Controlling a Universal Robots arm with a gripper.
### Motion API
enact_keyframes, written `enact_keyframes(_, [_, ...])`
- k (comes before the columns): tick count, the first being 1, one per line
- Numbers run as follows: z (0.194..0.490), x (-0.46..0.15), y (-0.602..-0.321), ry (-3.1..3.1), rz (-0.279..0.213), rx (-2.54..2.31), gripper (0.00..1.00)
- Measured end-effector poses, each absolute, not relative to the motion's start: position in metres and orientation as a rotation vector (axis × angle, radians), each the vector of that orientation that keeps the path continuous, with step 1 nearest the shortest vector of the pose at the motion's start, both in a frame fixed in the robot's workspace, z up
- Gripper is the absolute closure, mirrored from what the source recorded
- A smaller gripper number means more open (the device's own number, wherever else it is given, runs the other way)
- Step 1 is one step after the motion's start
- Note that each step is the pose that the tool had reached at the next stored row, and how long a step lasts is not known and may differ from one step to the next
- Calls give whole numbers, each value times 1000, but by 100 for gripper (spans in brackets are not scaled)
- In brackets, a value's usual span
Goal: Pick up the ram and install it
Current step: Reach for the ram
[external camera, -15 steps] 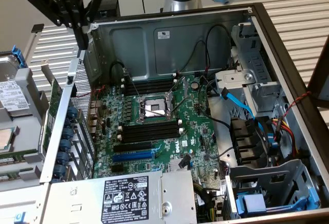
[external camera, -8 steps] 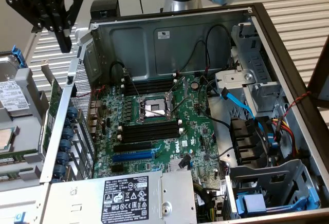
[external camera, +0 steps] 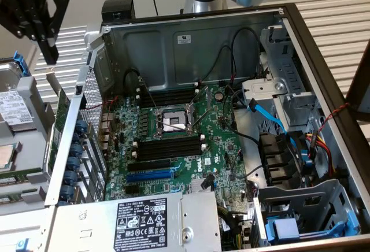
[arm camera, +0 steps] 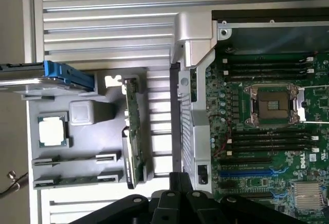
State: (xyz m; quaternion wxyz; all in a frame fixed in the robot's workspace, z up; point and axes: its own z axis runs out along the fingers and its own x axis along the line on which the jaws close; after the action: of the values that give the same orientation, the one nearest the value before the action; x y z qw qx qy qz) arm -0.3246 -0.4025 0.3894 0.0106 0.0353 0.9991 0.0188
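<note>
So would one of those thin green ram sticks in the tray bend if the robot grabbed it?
Probably not: the ram looks like a flat, rigid circuit board. It is likely light, being so thin. Held in the tray, it probably won't roll or slide.

The motherboard (external camera: 191, 142) is green, with black slots (external camera: 167, 148) and one blue slot (external camera: 149, 175). The ram (arm camera: 72, 159) is green on a grey tray (arm camera: 103, 131). The gripper (external camera: 51, 52) is black and the cable (external camera: 269, 116) blue.

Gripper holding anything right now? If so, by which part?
Nothing is held. The gripper hangs with jaws shut and empty; the ram lies untouched in the grey tray.
</note>
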Motion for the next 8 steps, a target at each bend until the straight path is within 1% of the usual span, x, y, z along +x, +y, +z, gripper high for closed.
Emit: enact_keyframes(8, [389,-361,-408,3118,57,110,89])
